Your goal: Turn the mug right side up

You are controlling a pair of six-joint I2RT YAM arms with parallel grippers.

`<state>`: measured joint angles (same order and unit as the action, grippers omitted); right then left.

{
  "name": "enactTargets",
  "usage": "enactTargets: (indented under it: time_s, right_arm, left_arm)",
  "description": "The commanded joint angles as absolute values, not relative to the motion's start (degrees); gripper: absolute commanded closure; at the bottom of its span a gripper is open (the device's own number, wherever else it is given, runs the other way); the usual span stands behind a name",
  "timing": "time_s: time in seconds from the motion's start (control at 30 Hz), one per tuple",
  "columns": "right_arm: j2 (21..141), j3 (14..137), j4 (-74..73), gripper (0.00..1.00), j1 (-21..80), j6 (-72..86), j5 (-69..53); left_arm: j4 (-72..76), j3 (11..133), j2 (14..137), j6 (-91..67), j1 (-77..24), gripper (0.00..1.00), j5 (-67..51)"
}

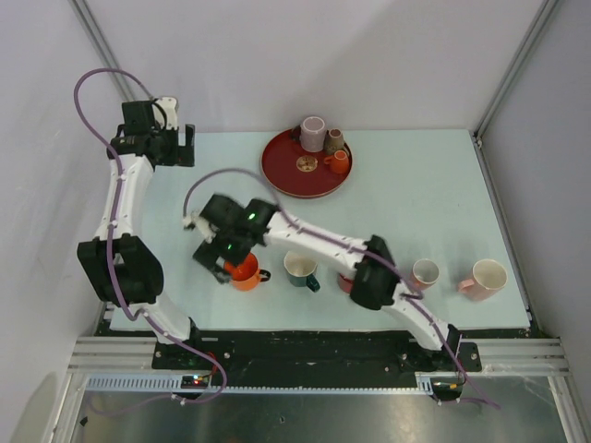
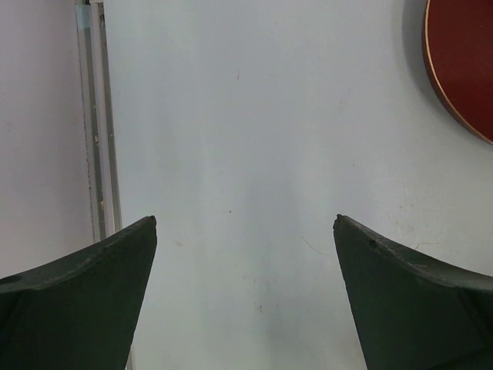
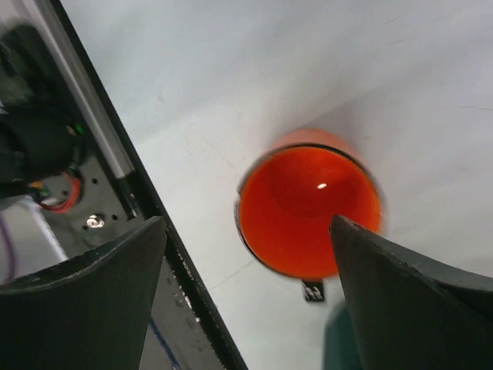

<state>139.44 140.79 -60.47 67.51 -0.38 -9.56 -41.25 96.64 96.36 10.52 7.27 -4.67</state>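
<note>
The glossy orange ceramic mug (image 3: 308, 208) stands mouth-up on the pale counter (image 3: 269, 62), so your right end effector (image 3: 246, 223) hangs just above it, jaws spread, gripping nothing.

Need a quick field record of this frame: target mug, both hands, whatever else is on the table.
orange mug: upright, mouth up, near the front edge of the table
right hand: open, jaws wide, above the mug, not gripping
left hand: open, over bare table, holding nothing
red tray: far side, holds small cups
green mug: upright, right of the orange one
pink mugs: two, upright, further right
</note>
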Motion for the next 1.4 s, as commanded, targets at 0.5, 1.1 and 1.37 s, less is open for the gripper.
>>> enactTargets:
  time_s: [0.5,1.1,1.37]
  right_arm:
    - [132.6,136.4,-53.8,0.13,36.5,-19.8,-10.1]
    - [148.4,140.6,-47.4,0.06,34.6,-17.6,-17.0]
    - [148.8,140.2,-49.5,0.15,34.2,-17.3,-18.9]
  left_arm:
    - [-40.4,94.0,94.4,13.5,6.9,0.0,-5.2]
    - [-40.4,92.7,95.2,14.6,6.1,0.0,-3.8]
    - [-40.4,93.2,95.9,14.6,5.9,0.0,-3.8]
